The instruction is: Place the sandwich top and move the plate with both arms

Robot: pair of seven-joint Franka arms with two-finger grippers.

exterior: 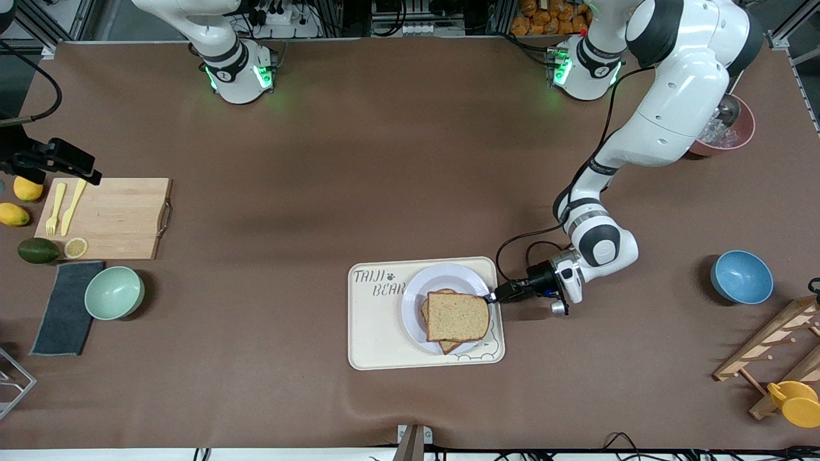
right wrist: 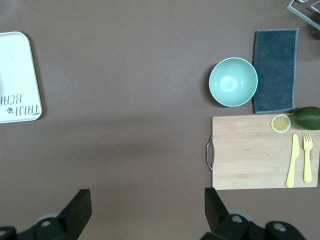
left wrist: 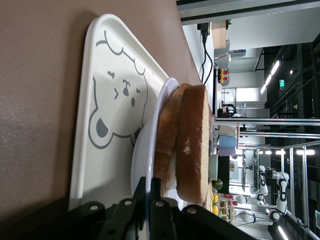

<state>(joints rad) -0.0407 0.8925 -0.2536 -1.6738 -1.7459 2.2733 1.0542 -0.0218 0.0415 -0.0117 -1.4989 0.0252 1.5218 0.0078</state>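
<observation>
The sandwich top (exterior: 457,316), a brown bread slice, lies on another slice on the white plate (exterior: 442,276). The plate rests on the cream bear-print tray (exterior: 378,333). My left gripper (exterior: 492,297) is low at the plate's edge toward the left arm's end, shut on the rim. In the left wrist view the rim (left wrist: 162,100) runs between the closed fingers of the left gripper (left wrist: 155,187), with the sandwich top (left wrist: 192,145) just above it. My right gripper (right wrist: 147,207) hangs open and empty high over bare table between the tray (right wrist: 17,75) and the cutting board (right wrist: 255,152).
A wooden cutting board (exterior: 109,218) with a yellow fork and knife, a mint bowl (exterior: 114,292) and a grey cloth (exterior: 64,307) sit at the right arm's end. A blue bowl (exterior: 741,276), a wooden rack (exterior: 775,352) and a red bowl (exterior: 737,131) stand at the left arm's end.
</observation>
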